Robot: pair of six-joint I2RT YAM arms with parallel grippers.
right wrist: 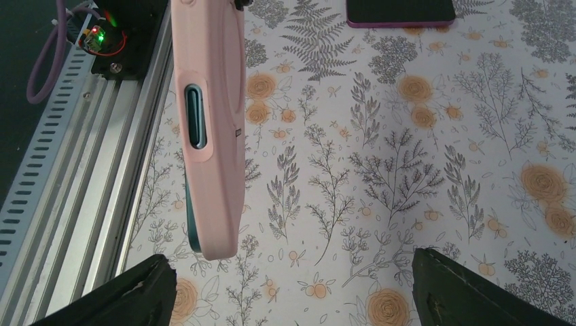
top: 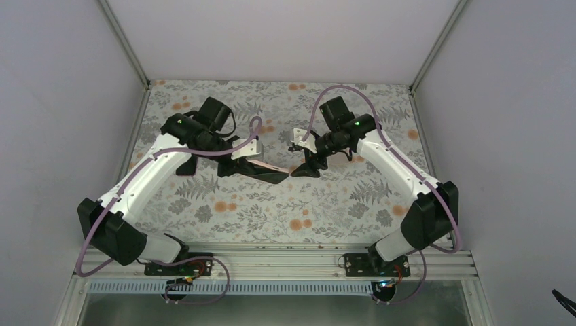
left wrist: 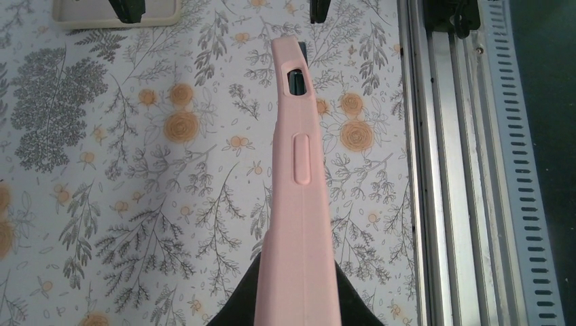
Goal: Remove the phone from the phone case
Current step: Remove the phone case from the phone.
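My left gripper (top: 246,163) is shut on the pale pink phone case (top: 268,174) and holds it edge-up above the table. In the left wrist view the case (left wrist: 299,204) runs up from between my black fingers (left wrist: 234,309). The phone sits inside the case: its broad dark face shows, and its dark edge too, through a cutout (left wrist: 295,80), through a side slot (right wrist: 195,117) and along the case's rim (right wrist: 191,231). My right gripper (top: 303,170) is open and empty. Its fingers (right wrist: 136,292) are spread wide just short of the case's free end (right wrist: 210,136), not touching it.
A black phone with a purple rim (right wrist: 401,10) lies flat on the floral table (top: 306,210) further left. A cream rectangular shell (left wrist: 115,15) lies under the right arm. The aluminium rail (top: 272,261) runs along the near edge.
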